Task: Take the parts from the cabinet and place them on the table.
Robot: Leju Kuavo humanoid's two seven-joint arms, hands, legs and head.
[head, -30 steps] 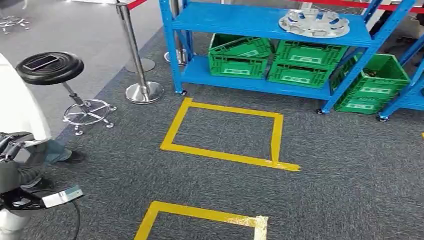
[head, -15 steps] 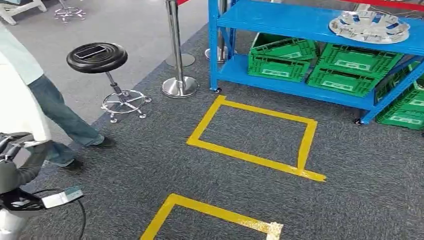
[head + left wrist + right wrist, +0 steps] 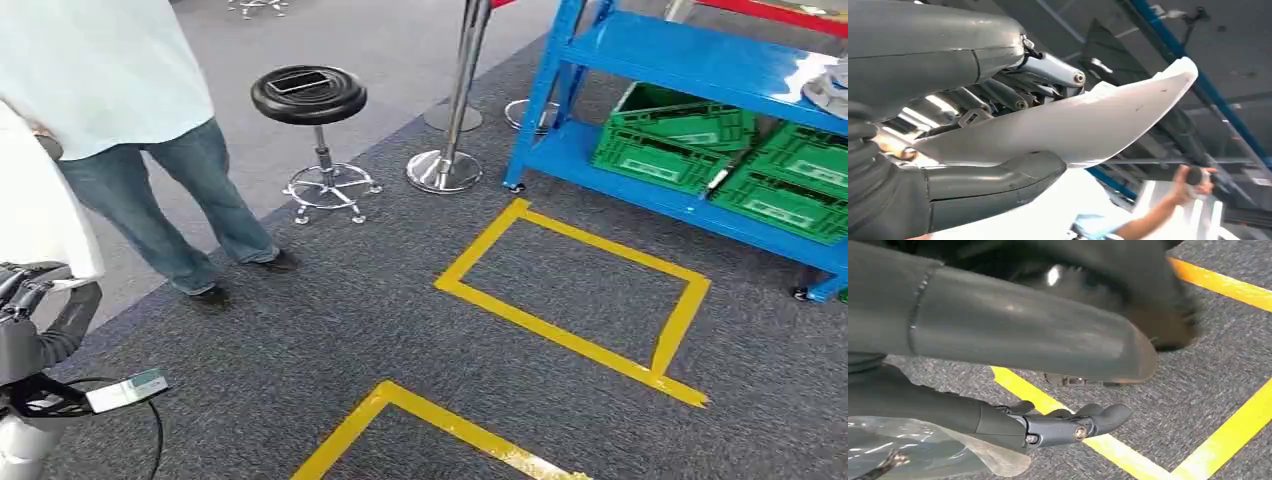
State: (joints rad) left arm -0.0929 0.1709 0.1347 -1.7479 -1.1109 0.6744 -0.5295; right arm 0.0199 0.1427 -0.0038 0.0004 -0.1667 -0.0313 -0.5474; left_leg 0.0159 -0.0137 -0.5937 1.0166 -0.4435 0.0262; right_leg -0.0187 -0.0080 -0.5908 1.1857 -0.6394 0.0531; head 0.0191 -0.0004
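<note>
**Grey carpet, blue cabinet, a white part in hand**

Grey carpet point(image 3: 330, 330), short and coarse, covers the floor; everything below is placed from the blue cabinet point(image 3: 700, 60) of painted steel at the head view's far right. Just in front of it, yellow tape point(image 3: 560, 330) marks a square on the carpet, with a second square nearer the robot. A person point(image 3: 130, 110) in a pale top and jeans stands well to the cabinet's left. Green plastic crates point(image 3: 680, 140), ribbed and latticed, sit on the cabinet's lower shelf. Beside the cabinet's left post rises a chrome stanchion point(image 3: 455, 120) on a round foot, and further left a black round-seated stool point(image 3: 310, 100).

The white part point(image 3: 1083, 125), well apart from the cabinet, lies in the robot's left hand point(image 3: 998, 140): a thin, smooth, curved shell tapering to a point, clamped between thumb and fingers. It looks light and fairly stiff but slippery, perhaps liable to flex at the tip; holding it at the broad end seems soundest.

The right hand point(image 3: 1063, 427) hangs over the tape, fingers loosely extended; a clear crinkled film point(image 3: 923, 450) lies beside it, and whether it is held cannot be told.
</note>
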